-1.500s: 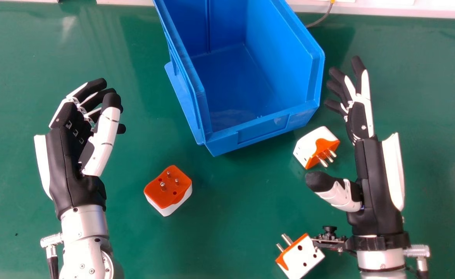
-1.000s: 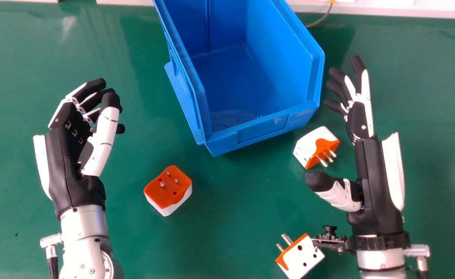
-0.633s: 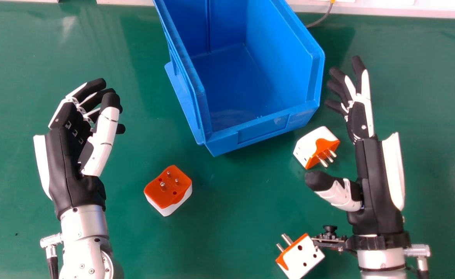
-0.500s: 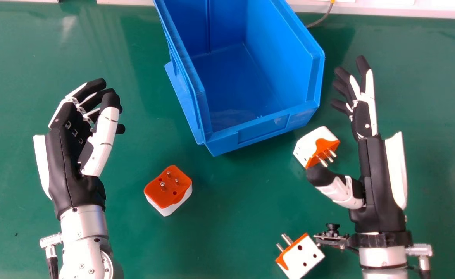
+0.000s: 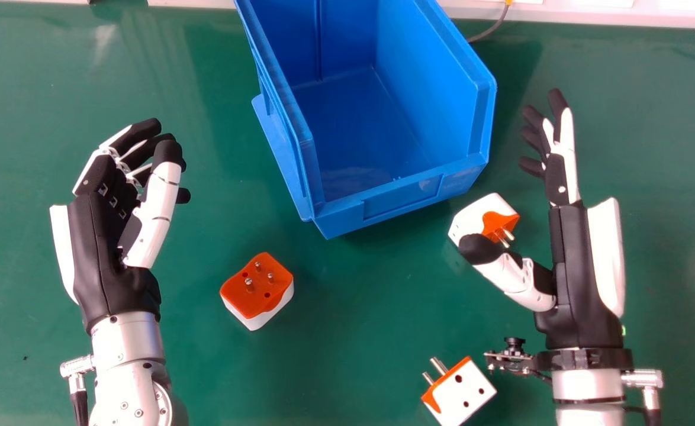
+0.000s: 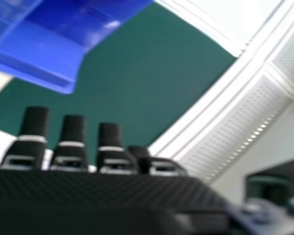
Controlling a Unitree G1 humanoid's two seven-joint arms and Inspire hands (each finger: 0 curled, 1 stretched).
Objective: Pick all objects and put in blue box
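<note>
Pointing to 12 o'clock, the far side of the head view, the right hand's (image 5: 575,266) fingers are long and straight. Its thumb sticks out to 10 o'clock, wide away from them, and its back faces 3 o'clock. The arm comes in at 4 o'clock. In the right hand view the fingers stand in a row, with part of the box (image 5: 401,198) past them.

The left hand (image 5: 109,254) is at 9 o'clock. Its fingers are loose and bend a little, and they lean toward 1 o'clock. Its thumb leans that way too, and its back faces 9 o'clock. The left arm comes in at 8 o'clock.

The box sits on the green table (image 5: 347,337) at 12 o'clock, and I can see its floor. Three plugs lie on the table, all out of the box. The far plug (image 5: 469,222) is at 3 o'clock, near the box. The right thumb hides a bit of it, and I cannot tell if they touch. The left plug (image 5: 258,296) is at 8 o'clock, pins up. The low plug (image 5: 460,390) is at 5 o'clock, pins to 11 o'clock.
</note>
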